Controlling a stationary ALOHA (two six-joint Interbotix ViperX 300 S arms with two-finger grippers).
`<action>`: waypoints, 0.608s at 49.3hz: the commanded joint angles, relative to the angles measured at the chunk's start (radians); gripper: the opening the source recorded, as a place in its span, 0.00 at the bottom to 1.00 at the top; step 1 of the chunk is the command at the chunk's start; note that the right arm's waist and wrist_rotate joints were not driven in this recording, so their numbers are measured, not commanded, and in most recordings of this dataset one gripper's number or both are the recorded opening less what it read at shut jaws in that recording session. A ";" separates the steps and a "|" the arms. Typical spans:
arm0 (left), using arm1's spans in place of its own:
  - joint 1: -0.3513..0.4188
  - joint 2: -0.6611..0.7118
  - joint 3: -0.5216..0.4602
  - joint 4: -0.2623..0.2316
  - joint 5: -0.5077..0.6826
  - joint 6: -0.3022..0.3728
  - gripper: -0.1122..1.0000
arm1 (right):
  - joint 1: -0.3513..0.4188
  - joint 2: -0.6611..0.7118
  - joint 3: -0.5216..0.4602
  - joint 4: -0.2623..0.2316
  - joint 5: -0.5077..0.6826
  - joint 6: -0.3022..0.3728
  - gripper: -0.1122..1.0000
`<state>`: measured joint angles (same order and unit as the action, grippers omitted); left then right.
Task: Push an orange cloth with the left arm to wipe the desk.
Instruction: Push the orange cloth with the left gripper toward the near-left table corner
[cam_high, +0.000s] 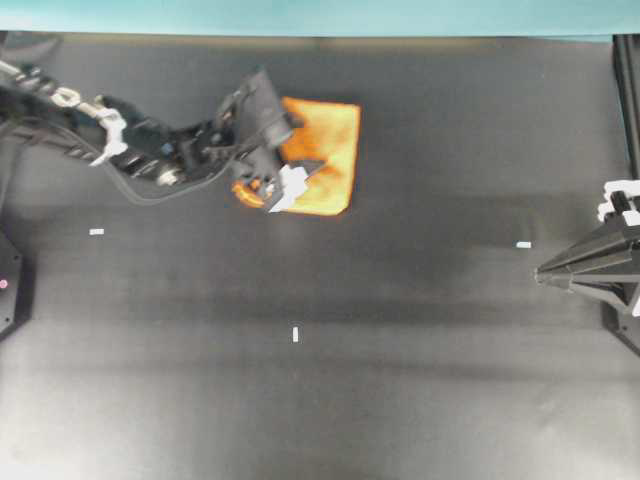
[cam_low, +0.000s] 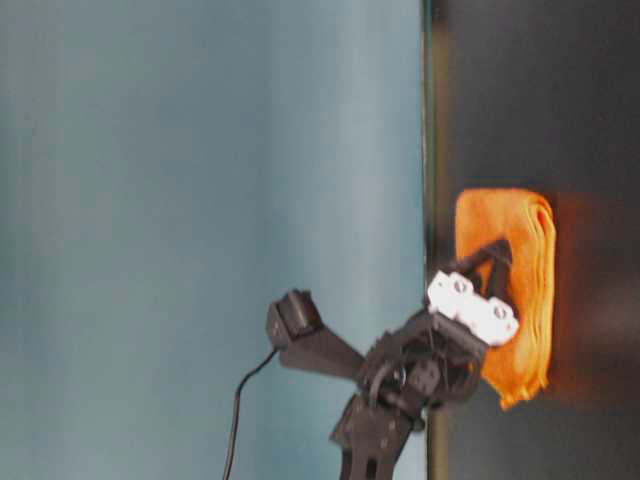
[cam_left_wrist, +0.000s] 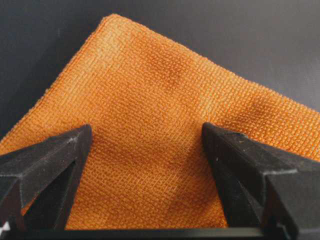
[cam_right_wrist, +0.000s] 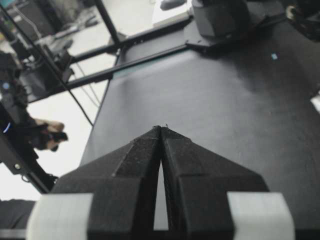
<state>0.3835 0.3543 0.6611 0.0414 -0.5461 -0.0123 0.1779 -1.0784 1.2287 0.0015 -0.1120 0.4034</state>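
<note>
The orange cloth (cam_high: 328, 150) lies folded flat on the black desk (cam_high: 400, 350), towards the back and left of centre. My left gripper (cam_high: 292, 180) reaches in from the left and rests on the cloth's near-left part. In the left wrist view its two black fingers (cam_left_wrist: 65, 150) stand apart with the cloth (cam_left_wrist: 160, 100) filling the gap, so my left gripper (cam_left_wrist: 147, 132) is open. The table-level view shows the cloth (cam_low: 515, 250) under the left gripper (cam_low: 482, 295). My right gripper (cam_high: 540, 273) is shut and empty at the desk's right edge, and it also shows shut in the right wrist view (cam_right_wrist: 161, 128).
A teal strip (cam_high: 300, 15) runs along the desk's back edge. Small white marks lie at the left (cam_high: 96, 231), the middle front (cam_high: 295, 334) and the right (cam_high: 523, 244). A black frame post (cam_high: 628, 100) stands at the back right.
</note>
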 joint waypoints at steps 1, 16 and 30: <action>-0.038 -0.052 0.044 0.003 -0.018 0.003 0.87 | 0.000 0.002 -0.008 0.000 -0.006 0.000 0.09; -0.172 -0.101 0.158 0.003 -0.026 -0.002 0.87 | -0.002 -0.002 -0.003 0.002 -0.005 0.000 0.09; -0.267 -0.149 0.258 0.003 -0.080 -0.037 0.87 | 0.000 -0.002 -0.003 0.002 -0.005 0.000 0.09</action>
<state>0.1442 0.2347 0.8974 0.0414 -0.6029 -0.0399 0.1779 -1.0830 1.2333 0.0031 -0.1120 0.4050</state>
